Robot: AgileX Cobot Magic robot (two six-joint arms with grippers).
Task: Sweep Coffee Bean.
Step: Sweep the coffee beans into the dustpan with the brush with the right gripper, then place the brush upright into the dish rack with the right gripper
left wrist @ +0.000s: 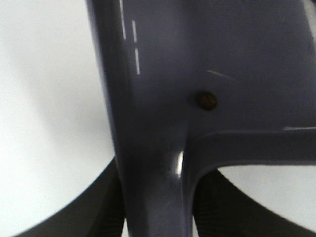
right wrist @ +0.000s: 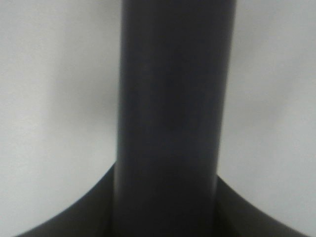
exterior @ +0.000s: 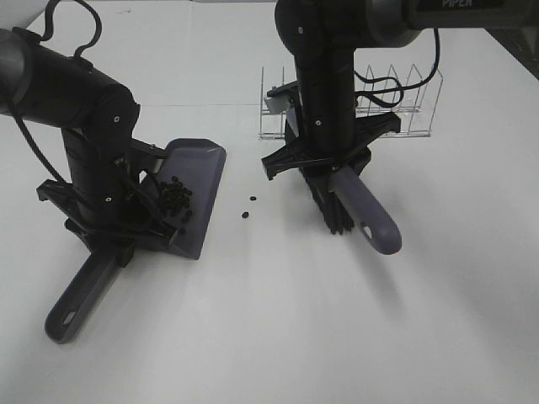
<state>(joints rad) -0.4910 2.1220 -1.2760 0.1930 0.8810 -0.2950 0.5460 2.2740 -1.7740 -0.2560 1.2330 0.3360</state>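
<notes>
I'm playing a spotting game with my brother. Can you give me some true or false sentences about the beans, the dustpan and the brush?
1. Most of the coffee beans lie in the dustpan. True.
2. Every bean is already swept up. False: two stray beans lie on the table between the dustpan and the brush.
3. The right gripper holds the brush by its handle. True.
4. The left gripper holds nothing. False: it grips the dustpan's handle.
5. The wire rack stands left of the dustpan. False: it stands behind the arm with the brush, on the right.
</notes>
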